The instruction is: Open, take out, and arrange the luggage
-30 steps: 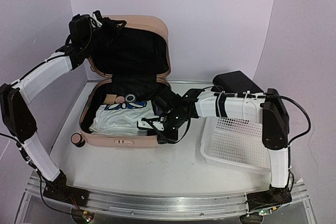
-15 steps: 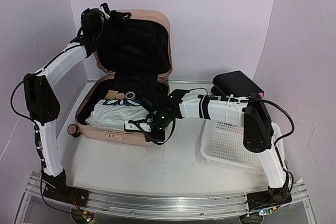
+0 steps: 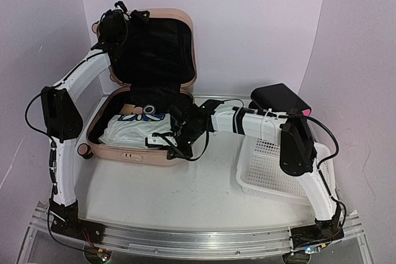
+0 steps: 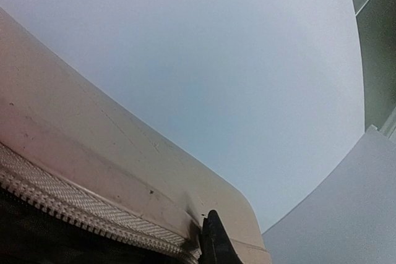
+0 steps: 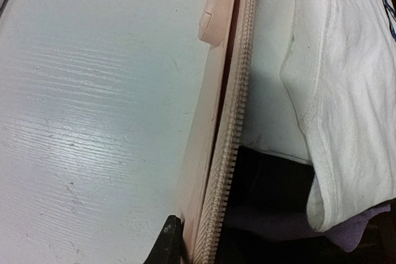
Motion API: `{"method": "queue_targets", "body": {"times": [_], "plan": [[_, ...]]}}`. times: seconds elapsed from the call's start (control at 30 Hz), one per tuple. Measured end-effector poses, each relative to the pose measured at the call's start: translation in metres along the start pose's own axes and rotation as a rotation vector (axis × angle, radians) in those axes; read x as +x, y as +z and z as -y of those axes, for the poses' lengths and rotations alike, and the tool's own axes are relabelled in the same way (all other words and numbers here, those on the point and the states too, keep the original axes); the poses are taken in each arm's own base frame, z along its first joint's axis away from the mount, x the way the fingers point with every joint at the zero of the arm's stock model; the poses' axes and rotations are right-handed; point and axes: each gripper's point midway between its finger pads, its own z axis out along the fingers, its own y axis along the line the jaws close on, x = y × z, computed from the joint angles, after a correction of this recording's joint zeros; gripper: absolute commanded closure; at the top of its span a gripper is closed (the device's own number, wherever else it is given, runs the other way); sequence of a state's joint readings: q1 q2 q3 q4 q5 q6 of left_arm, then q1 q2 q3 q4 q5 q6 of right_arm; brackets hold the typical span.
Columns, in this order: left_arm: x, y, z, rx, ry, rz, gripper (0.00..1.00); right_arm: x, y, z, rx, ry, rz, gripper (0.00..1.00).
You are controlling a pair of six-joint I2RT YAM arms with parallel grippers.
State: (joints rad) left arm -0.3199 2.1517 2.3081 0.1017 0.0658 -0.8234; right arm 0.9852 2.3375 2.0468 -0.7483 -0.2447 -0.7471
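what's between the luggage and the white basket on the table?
Top view: bare table only, between luggage and basket; the right arm stretches across above the gap.

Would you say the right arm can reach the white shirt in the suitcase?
Probably yes: the suitcase lid stands open, the shirt lies uncovered, and the right arm is at the front rim beside it.

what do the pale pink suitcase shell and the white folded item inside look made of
The pale pink suitcase shell: likely hard moulded plastic, smooth matte, faintly scuffed, rigid curve. The white folded item: soft fabric, perhaps cotton; stitched hem, creases.
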Motion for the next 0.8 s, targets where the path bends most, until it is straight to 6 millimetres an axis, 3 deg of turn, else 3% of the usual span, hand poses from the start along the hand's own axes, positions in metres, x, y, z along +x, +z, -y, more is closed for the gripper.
{"method": "queue_targets", "body": {"times": [0.17, 0.47, 0.57, 0.63, 0.67, 0.73, 0.8], "plan": [[-0.007, 0.014, -0.019, -0.041, 0.041, 0.074, 1.0, 0.004, -0.003, 0.015, -0.025, -0.022, 0.055, 1.0], [-0.019, 0.03, -0.035, -0.046, 0.094, 0.191, 0.99, 0.005, -0.002, 0.025, -0.047, -0.044, 0.089, 1.0], [-0.022, 0.031, -0.036, -0.037, 0.113, 0.226, 0.67, 0.005, -0.002, 0.027, -0.048, -0.042, 0.092, 1.0], [-0.026, 0.03, -0.038, -0.051, 0.161, 0.254, 0.32, 0.005, -0.002, 0.027, -0.047, -0.04, 0.092, 1.0], [-0.029, 0.03, -0.042, -0.069, 0.209, 0.272, 0.19, 0.005, -0.002, 0.027, -0.046, -0.036, 0.091, 1.0], [-0.04, 0.028, -0.052, -0.106, 0.285, 0.295, 0.06, 0.005, -0.002, 0.027, -0.045, -0.027, 0.091, 1.0], [-0.048, 0.025, -0.069, -0.145, 0.346, 0.294, 0.03, 0.005, -0.001, 0.028, -0.043, -0.015, 0.087, 1.0]]}}
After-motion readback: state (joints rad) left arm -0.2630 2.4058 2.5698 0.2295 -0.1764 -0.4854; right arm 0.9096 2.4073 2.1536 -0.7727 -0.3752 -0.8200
